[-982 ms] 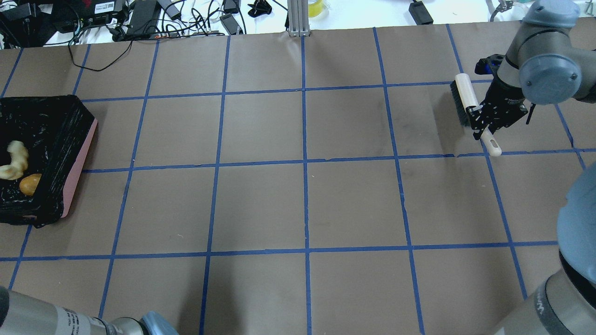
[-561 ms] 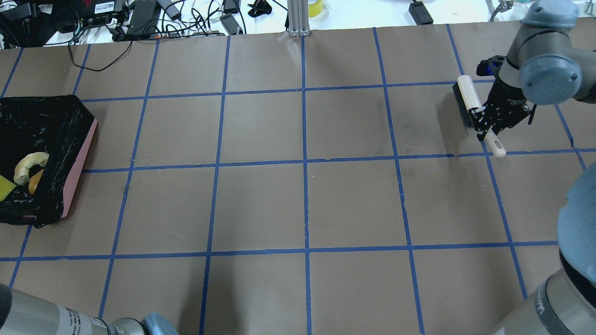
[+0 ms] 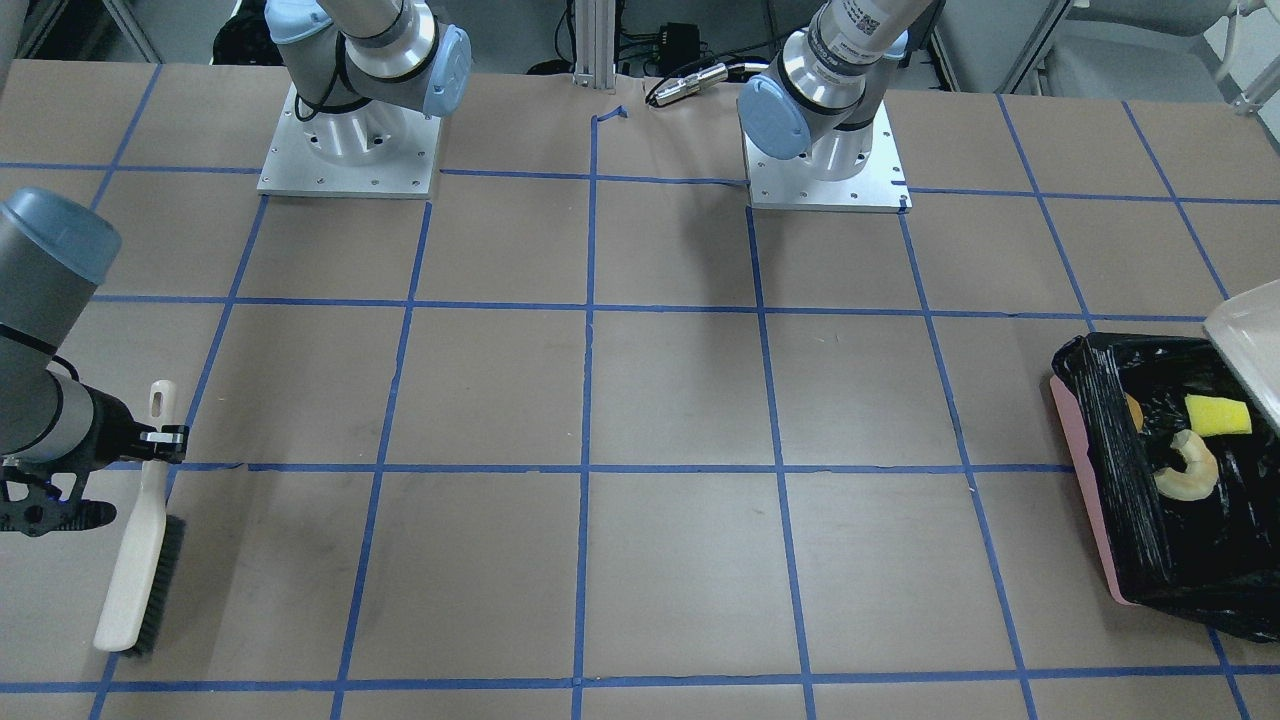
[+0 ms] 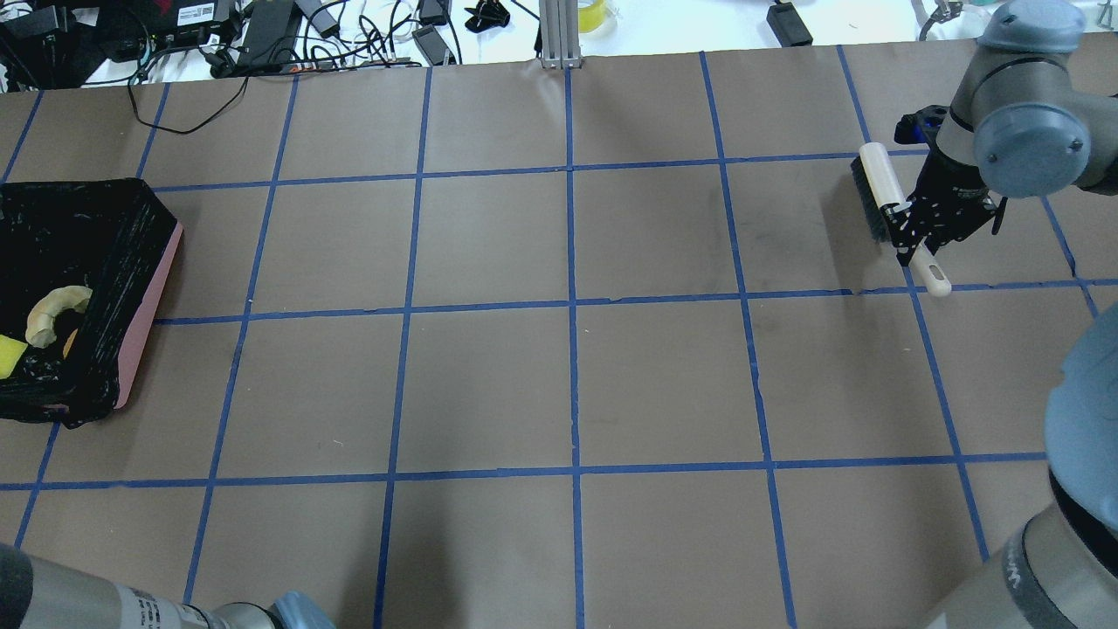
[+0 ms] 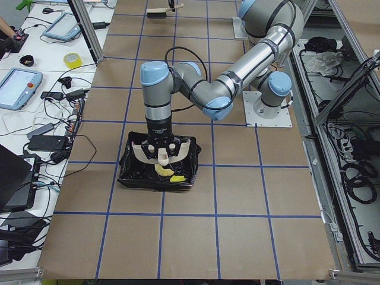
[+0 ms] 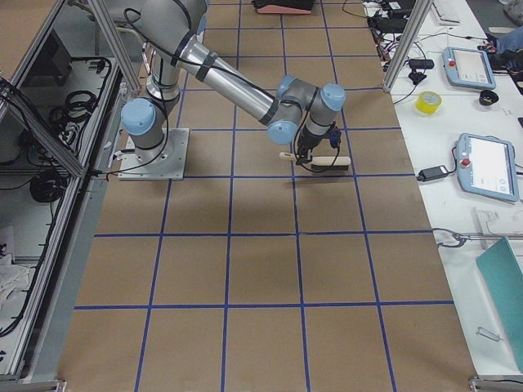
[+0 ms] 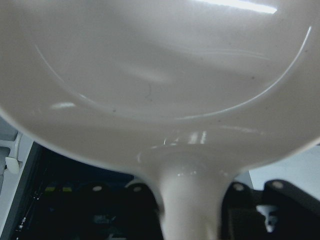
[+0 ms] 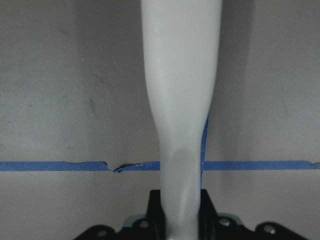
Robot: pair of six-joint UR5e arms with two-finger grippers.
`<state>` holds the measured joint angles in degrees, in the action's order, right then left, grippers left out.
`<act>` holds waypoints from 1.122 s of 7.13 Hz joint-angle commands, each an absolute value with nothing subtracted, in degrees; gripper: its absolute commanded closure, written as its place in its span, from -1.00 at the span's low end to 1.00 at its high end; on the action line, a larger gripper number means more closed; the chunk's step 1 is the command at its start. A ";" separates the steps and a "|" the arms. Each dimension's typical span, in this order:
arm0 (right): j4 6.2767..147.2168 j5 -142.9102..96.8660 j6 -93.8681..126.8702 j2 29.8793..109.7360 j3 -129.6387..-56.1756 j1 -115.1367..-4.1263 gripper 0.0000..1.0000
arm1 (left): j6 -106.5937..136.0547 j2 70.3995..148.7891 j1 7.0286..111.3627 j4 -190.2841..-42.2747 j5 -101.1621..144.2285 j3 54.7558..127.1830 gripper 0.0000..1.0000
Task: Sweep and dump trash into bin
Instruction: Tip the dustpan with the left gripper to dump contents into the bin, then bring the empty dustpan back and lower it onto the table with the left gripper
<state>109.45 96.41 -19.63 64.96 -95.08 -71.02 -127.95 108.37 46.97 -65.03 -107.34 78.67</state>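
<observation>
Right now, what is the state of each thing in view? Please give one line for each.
bin: upright, trash inside.
croissant: lying in the bin.
sponge wedge: lying in the bin.
potato lump: in the bin, mostly hidden.
dustpan: held over the bin.
left gripper: shut on the dustpan.
brush: held low over the table.
right gripper: shut on the brush.

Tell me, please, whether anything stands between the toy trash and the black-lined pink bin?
Nothing visible does: the tan curved croissant, the yellow-green sponge wedge and the golden-brown lump already lie inside the pink rectangular bin lined with black plastic. The cream-white dustpan hangs above it.
</observation>
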 commanded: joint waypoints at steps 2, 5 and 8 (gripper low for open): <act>109.25 96.42 -19.25 64.34 -95.10 -71.02 1.00 | -126.92 107.66 57.26 -73.91 -91.87 80.58 1.00; 109.25 96.33 -19.07 64.16 -95.10 -71.02 -0.11 | -121.47 112.74 67.99 -72.95 -82.99 86.13 1.00; 109.25 96.24 -18.90 64.25 -95.01 -71.02 -0.22 | -109.56 121.27 73.55 -64.79 -82.88 84.74 1.00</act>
<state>109.25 96.25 -18.92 64.18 -95.06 -71.02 -115.14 117.99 71.42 -67.48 -82.84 85.49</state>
